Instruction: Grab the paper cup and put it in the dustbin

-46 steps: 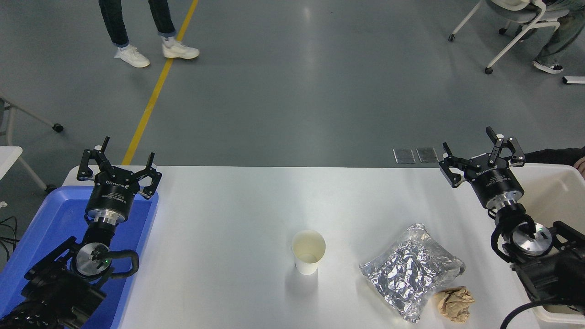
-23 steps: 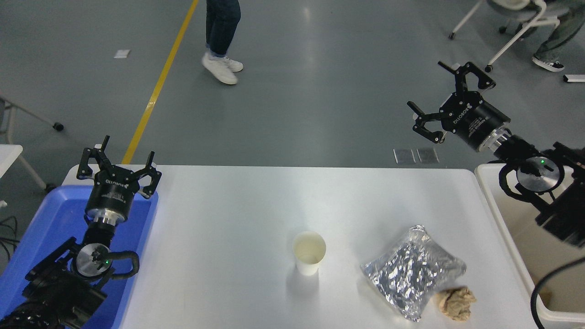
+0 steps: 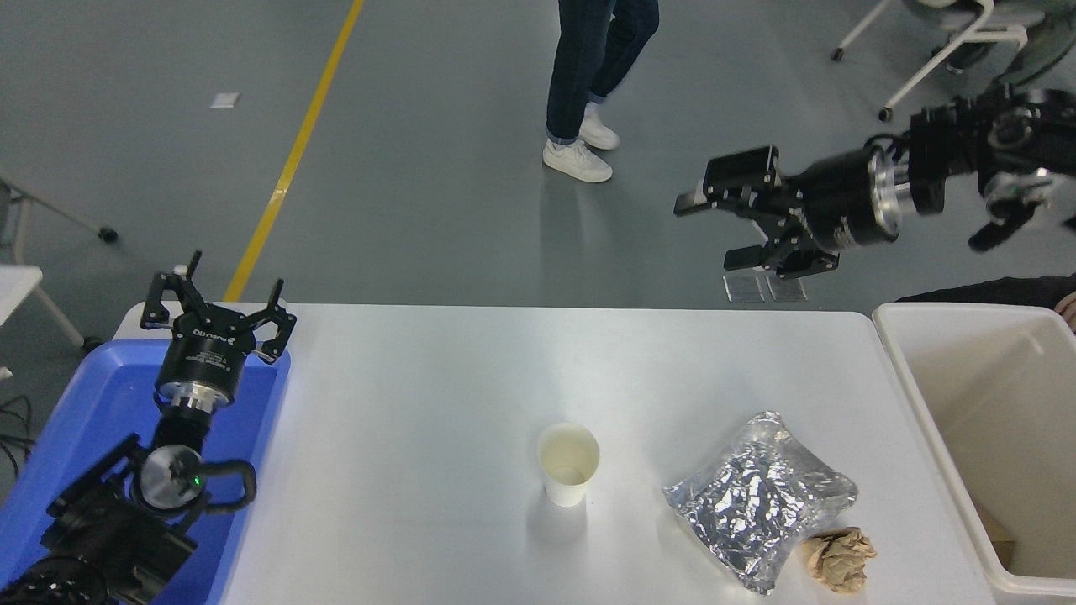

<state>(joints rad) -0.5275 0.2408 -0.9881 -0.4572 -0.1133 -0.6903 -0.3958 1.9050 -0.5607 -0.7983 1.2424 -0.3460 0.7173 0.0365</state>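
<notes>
The dustbin stands at the right end of the tabletop; its pale inside shows only a bit of brown at the lower corner, too small to name. The blue plastic tray sits at the left edge under the parked left hand, whose fingers are spread wide and hold nothing. The paper cup stands upright near the middle of the tabletop, mouth up, with nothing visible in it. Just to its right lies a crumpled foil pouch, and a crumpled brown paper ball touches the pouch's near corner. A person's legs stand on the floor beyond the tabletop. The right hand is raised above the far right corner, pointing left, its fingers apart and holding nothing. Half a second ago it was lower and nearer the dustbin, pointing up and away; the cup has not moved.
</notes>
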